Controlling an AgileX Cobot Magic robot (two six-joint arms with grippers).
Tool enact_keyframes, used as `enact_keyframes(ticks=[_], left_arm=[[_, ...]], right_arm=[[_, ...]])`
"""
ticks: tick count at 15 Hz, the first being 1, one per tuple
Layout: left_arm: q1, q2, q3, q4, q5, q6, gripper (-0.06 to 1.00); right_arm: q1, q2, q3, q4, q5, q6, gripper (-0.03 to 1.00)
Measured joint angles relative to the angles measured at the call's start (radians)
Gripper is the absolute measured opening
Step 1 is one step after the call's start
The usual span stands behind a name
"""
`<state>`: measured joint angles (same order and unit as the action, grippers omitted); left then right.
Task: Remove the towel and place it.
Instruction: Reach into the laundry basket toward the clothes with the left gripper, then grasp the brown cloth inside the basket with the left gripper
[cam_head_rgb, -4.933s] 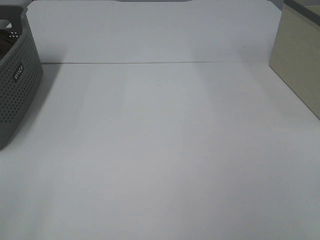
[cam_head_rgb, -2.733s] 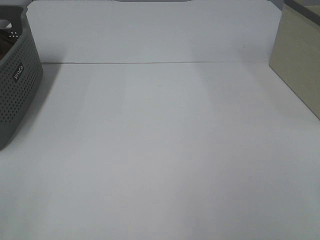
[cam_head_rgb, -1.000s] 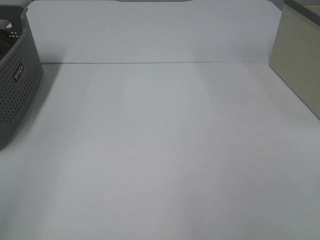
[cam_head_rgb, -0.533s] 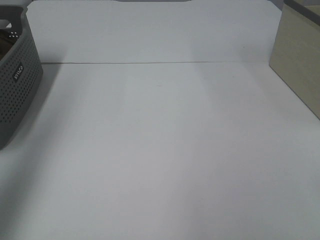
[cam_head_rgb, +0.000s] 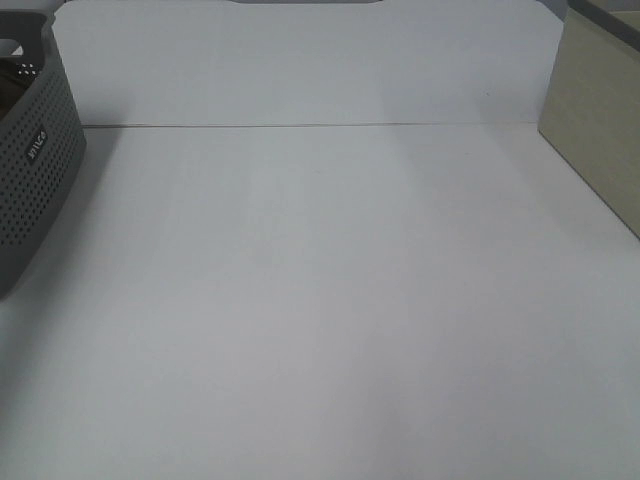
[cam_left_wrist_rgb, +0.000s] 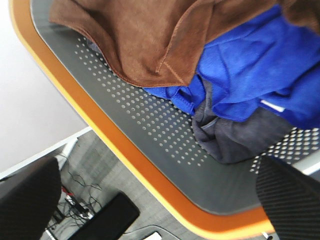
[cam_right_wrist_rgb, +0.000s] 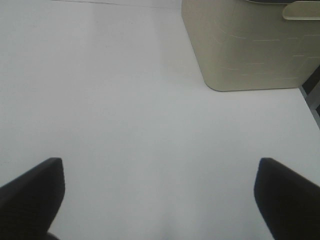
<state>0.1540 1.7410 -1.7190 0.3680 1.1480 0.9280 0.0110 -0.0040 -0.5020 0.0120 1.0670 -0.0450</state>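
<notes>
In the left wrist view the dark brown towel (cam_left_wrist_rgb: 150, 40) lies crumpled in the grey perforated basket (cam_left_wrist_rgb: 150, 125), which has an orange rim. It rests partly over a blue cloth (cam_left_wrist_rgb: 250, 70). My left gripper (cam_left_wrist_rgb: 157, 170) is open above the basket's edge and apart from the towel, with its dark fingers (cam_left_wrist_rgb: 27, 200) spread wide. My right gripper (cam_right_wrist_rgb: 159, 167) is open and empty over the bare white table (cam_right_wrist_rgb: 125, 100). In the exterior high view the basket (cam_head_rgb: 30, 190) stands at the far left edge. Neither gripper shows there.
A dark grey cloth (cam_left_wrist_rgb: 235, 140) lies beside the blue one in the basket. A beige bin (cam_head_rgb: 600, 120) stands at the table's right edge and also shows in the right wrist view (cam_right_wrist_rgb: 245, 45). A white back wall (cam_head_rgb: 300, 60) borders the table (cam_head_rgb: 320, 300).
The basket has not moved at the left edge of the exterior view. Nothing differs.
</notes>
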Motion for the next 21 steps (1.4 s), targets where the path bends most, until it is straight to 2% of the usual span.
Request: enact_keyframes(ticks=[3, 6, 10, 13, 15, 17, 18, 21], left_arm=[[0.065, 0.178, -0.092, -0.043, -0.013, 0.051, 0.99], [0.092, 0.303, -0.148, -0.053, -0.049, 0.069, 0.99], [0.094, 0.487, -0.238, -0.108, -0.12, 0.101, 0.99], [0.094, 0.538, -0.258, -0.163, -0.147, 0.124, 0.99], [0.094, 0.548, -0.259, -0.165, -0.148, 0.126, 0.98], [0.094, 0.55, -0.259, -0.165, -0.146, 0.126, 0.91], [0.094, 0.55, -0.259, -0.167, -0.136, 0.126, 0.81], [0.094, 0.55, -0.263, -0.169, -0.118, 0.084, 0.32]], right_arm=[[0.0, 0.0, 0.0, 0.0, 0.0, 0.0, 0.99], [0.0, 0.0, 0.0, 0.002, 0.0, 0.0, 0.99], [0.0, 0.0, 0.0, 0.002, 0.0, 0.004, 0.99], [0.0, 0.0, 0.0, 0.002, 0.0, 0.005, 0.99], [0.0, 0.0, 0.0, 0.002, 0.0, 0.006, 0.99], [0.0, 0.0, 0.0, 0.002, 0.0, 0.006, 0.99], [0.0, 0.0, 0.0, 0.002, 0.0, 0.007, 0.99], [0.0, 0.0, 0.0, 0.002, 0.0, 0.007, 0.99]])
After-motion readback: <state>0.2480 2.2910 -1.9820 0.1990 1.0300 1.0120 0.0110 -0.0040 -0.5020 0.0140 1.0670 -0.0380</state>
